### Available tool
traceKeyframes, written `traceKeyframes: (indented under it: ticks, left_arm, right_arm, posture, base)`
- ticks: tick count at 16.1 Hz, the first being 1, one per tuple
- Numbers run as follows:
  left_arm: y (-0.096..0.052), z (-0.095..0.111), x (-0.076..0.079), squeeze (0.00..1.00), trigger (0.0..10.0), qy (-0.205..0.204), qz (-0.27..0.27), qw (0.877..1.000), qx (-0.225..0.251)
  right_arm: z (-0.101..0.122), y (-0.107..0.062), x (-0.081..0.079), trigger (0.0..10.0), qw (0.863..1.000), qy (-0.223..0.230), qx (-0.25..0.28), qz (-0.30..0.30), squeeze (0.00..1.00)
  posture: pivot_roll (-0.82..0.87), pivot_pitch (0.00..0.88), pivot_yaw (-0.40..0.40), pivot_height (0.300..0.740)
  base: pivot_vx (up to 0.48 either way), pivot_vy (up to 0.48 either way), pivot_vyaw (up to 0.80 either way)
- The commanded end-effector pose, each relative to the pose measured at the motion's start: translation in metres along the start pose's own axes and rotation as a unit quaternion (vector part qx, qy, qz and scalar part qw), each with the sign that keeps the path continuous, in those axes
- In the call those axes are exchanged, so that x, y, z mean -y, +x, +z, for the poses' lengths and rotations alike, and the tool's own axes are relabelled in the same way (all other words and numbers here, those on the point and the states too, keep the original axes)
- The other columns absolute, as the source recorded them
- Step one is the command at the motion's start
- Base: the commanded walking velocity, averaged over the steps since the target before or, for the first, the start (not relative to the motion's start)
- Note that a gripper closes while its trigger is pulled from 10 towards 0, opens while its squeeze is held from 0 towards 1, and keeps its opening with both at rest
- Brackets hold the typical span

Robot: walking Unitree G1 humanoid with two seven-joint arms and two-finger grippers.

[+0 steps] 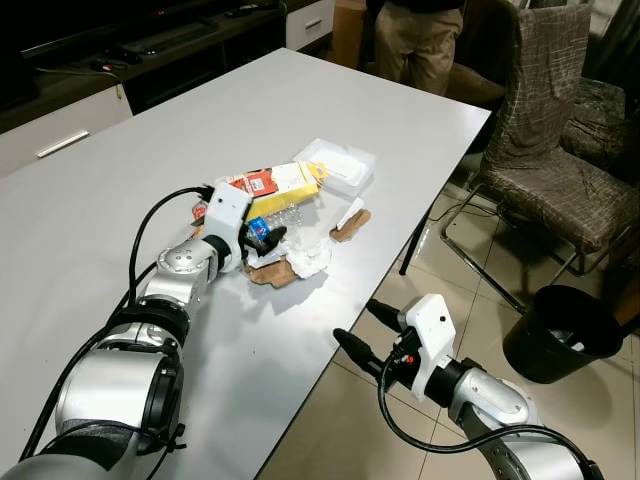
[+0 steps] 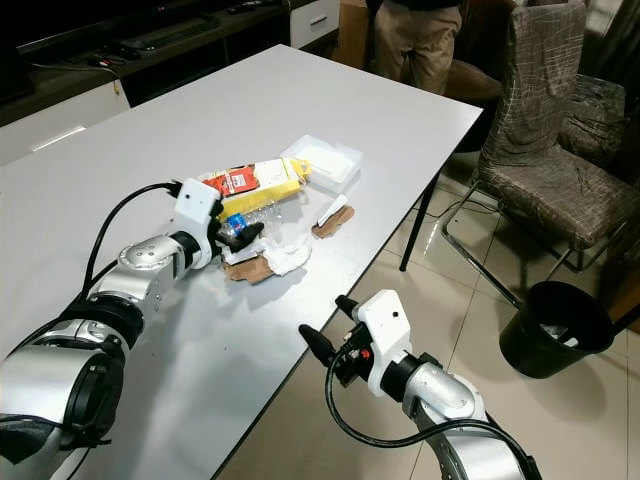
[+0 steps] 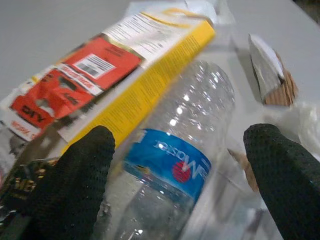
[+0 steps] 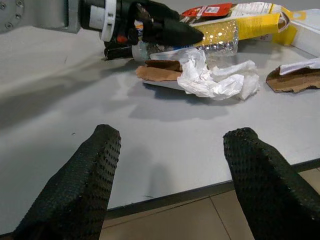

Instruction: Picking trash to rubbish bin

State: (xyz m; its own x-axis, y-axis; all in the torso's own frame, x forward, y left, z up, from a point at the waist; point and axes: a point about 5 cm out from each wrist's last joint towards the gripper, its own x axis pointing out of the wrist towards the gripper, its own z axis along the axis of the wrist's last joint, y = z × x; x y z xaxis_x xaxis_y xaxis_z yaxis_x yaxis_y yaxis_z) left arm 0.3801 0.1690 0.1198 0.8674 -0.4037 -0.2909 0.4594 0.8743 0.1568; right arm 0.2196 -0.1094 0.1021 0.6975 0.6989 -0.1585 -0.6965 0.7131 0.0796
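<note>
A heap of trash lies on the white table [image 1: 120, 180]: a clear plastic bottle [image 3: 185, 150] with a blue label, a yellow and red carton [image 1: 278, 182], crumpled white tissue [image 1: 310, 258], brown cardboard scraps [image 1: 350, 222] and a white tray [image 1: 337, 163]. My left gripper [image 1: 262, 237] is open, its two black fingers [image 3: 75, 185] either side of the bottle's labelled end. Off the table's near edge, over the floor, my right gripper [image 1: 354, 320] is open and holds nothing. The black rubbish bin [image 1: 560, 330] stands on the floor to the right.
A brown patterned chair [image 1: 560, 150] stands by the table's right side, just behind the bin. A person [image 1: 420, 40] stands at the far end of the table. A low cabinet [image 1: 60, 130] runs along the left.
</note>
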Motion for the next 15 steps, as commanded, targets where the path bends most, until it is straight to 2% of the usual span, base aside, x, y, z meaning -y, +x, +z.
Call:
traceKeyframes:
  ticks: [1, 2, 9, 10, 11, 12, 14, 15]
  left_arm:
    - [0.0000, -0.0029, 0.0003, 0.98, 10.0, 0.029, -0.002, 0.999, -0.019]
    - [-0.0004, -0.0053, 0.0001, 0.00, 10.0, 0.036, 0.001, 0.999, -0.028]
    - [0.0016, -0.0068, 0.0040, 0.00, 10.0, 0.060, -0.012, 0.997, -0.050]
    - [0.0019, -0.0072, 0.0052, 0.00, 9.7, 0.059, -0.019, 0.997, -0.052]
    - [0.0022, -0.0073, 0.0065, 0.00, 6.2, 0.063, -0.024, 0.996, -0.054]
    - [0.0024, -0.0079, 0.0075, 0.00, 4.6, 0.063, -0.030, 0.996, -0.056]
    - [0.0026, -0.0100, 0.0084, 0.00, 0.0, 0.086, -0.030, 0.993, -0.070]
    - [0.0025, -0.0111, 0.0082, 0.00, 0.0, 0.088, -0.027, 0.993, -0.074]
  right_arm:
    - [0.0012, -0.0020, -0.0021, 10.0, 1.000, 0.005, 0.000, 0.009, 0.00]
    - [0.0008, -0.0019, -0.0024, 10.0, 1.000, 0.005, 0.000, 0.009, 0.00]
    - [0.0020, 0.0010, -0.0063, 10.0, 0.999, 0.014, -0.006, 0.031, 0.00]
    - [0.0021, 0.0008, -0.0061, 10.0, 0.999, 0.014, -0.005, 0.030, 0.00]
    - [0.0019, 0.0002, -0.0058, 10.0, 0.999, 0.015, -0.006, 0.030, 0.00]
    - [0.0014, -0.0003, -0.0058, 10.0, 0.999, 0.016, -0.007, 0.029, 0.00]
    - [0.0011, -0.0005, -0.0062, 10.0, 0.999, 0.017, -0.008, 0.030, 0.00]
    - [0.0011, -0.0003, -0.0062, 10.0, 0.999, 0.017, -0.008, 0.030, 0.00]
  posture:
    - [-0.21, 0.000, -0.003, 0.740]
    - [-0.21, 0.000, -0.002, 0.740]
    - [-0.21, 0.000, 0.001, 0.740]
    - [-0.21, 0.000, 0.002, 0.740]
    - [-0.21, 0.000, 0.002, 0.740]
    - [-0.21, 0.000, 0.005, 0.740]
    - [-0.21, 0.000, 0.007, 0.740]
    - [-0.21, 0.000, 0.005, 0.740]
  base:
    - [0.000, 0.000, 0.00]
    - [0.000, 0.000, 0.00]
    - [0.000, 0.000, 0.00]
    - [0.000, 0.000, 0.00]
    - [0.000, 0.000, 0.00]
    - [0.000, 0.000, 0.00]
    - [0.000, 0.000, 0.00]
    - [0.000, 0.000, 0.00]
